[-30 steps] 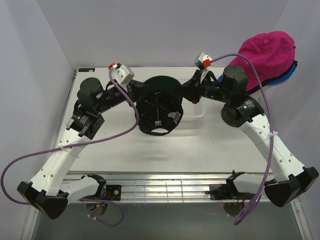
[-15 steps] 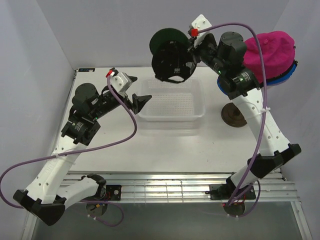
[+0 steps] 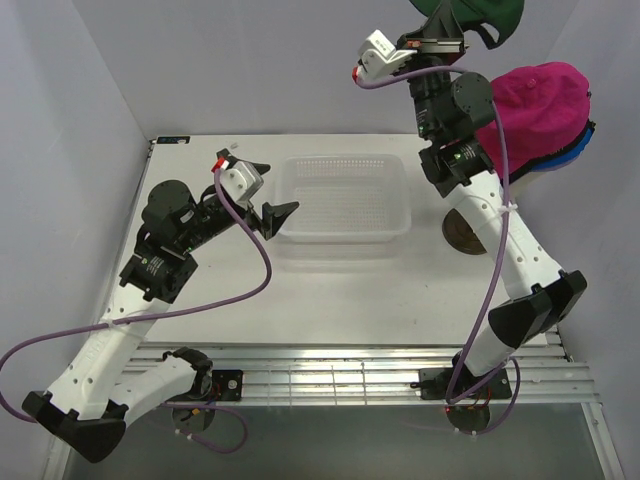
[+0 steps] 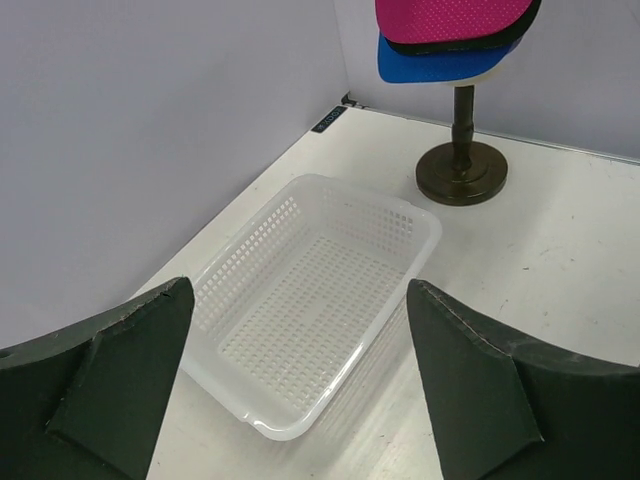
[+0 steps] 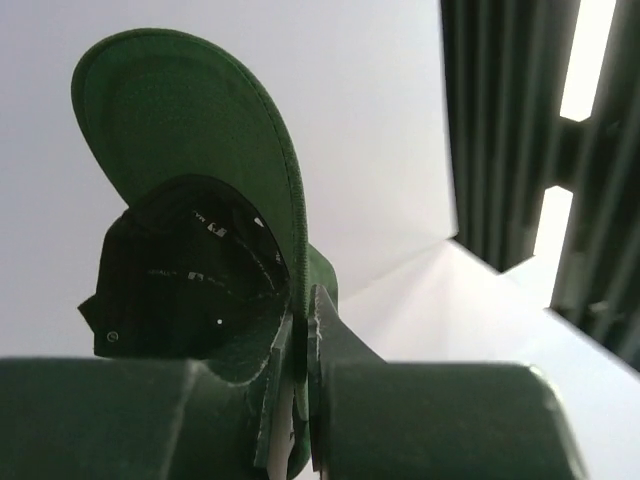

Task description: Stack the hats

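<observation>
A dark green hat [image 3: 482, 14] hangs high at the top of the view, right way up, with my right gripper [image 3: 441, 42] shut on its rim. In the right wrist view the green hat [image 5: 190, 130] shows its brim and dark inside, its edge pinched in the right gripper [image 5: 300, 312]. A magenta hat [image 3: 535, 105] tops the stack at the right, over a black hat's edge [image 4: 522, 28] and a blue hat [image 4: 440, 62]. My left gripper [image 3: 272, 214] is open and holds nothing, at the basket's left end; its jaws [image 4: 300, 290] stand wide apart.
A white mesh basket [image 3: 345, 160] sits mid-table, its wall [image 4: 245, 265] in the left wrist view. The stack's brown stand [image 4: 462, 170] rests on the table right of the basket, its base [image 3: 460, 232] partly behind my right arm. Grey walls close in left and back.
My left gripper let go of the green hat, opened and drew back left. My right arm lifted the hat from over the basket to high above, near the stack.
</observation>
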{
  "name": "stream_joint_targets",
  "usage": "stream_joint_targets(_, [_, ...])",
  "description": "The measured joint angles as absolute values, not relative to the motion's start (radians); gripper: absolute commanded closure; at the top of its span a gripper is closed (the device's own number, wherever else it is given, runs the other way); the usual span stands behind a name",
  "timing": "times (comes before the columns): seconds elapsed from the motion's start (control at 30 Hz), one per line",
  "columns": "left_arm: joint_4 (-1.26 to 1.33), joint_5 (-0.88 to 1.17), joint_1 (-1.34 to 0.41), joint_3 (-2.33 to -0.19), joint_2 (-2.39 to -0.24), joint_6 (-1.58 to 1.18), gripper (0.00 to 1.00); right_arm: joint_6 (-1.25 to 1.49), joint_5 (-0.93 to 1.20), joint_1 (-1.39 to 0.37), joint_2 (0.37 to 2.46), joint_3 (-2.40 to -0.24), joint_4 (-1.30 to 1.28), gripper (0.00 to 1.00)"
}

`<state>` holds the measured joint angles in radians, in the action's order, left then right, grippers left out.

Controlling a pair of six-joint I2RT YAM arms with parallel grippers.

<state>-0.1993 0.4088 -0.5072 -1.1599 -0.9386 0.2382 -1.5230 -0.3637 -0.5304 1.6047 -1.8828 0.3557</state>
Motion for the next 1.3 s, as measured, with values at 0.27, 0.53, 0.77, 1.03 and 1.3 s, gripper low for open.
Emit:
stream_joint_targets(0.27, [-0.21,0.43,-0.508,-1.16,-0.939,0.231,0.02,-1.814,-0.347,-0.371,1.456,-1.695,0.421,0.92])
stream_joint_targets(0.53, [-0.209,0.453,-0.511,-1.16,-0.941,0.217,0.02,-1.84,-0.345,-0.283,1.274,-1.541,0.418,0.92])
stream_joint_targets(0.77, [-0.2,0.46,-0.513,-1.16,-0.952,0.208,0.02,-1.802,-0.329,-0.283,1.19,-1.39,0.35,0.92])
stream_joint_targets(1.03, [-0.194,0.463,-0.513,-1.16,-0.973,0.2,0.02,-1.768,-0.305,-0.284,1.1,-1.267,0.242,0.92])
stream_joint_targets(1.3, [-0.181,0.471,-0.513,-1.16,-0.986,0.191,0.02,-1.708,-0.292,-0.285,0.984,-1.214,0.155,0.92])
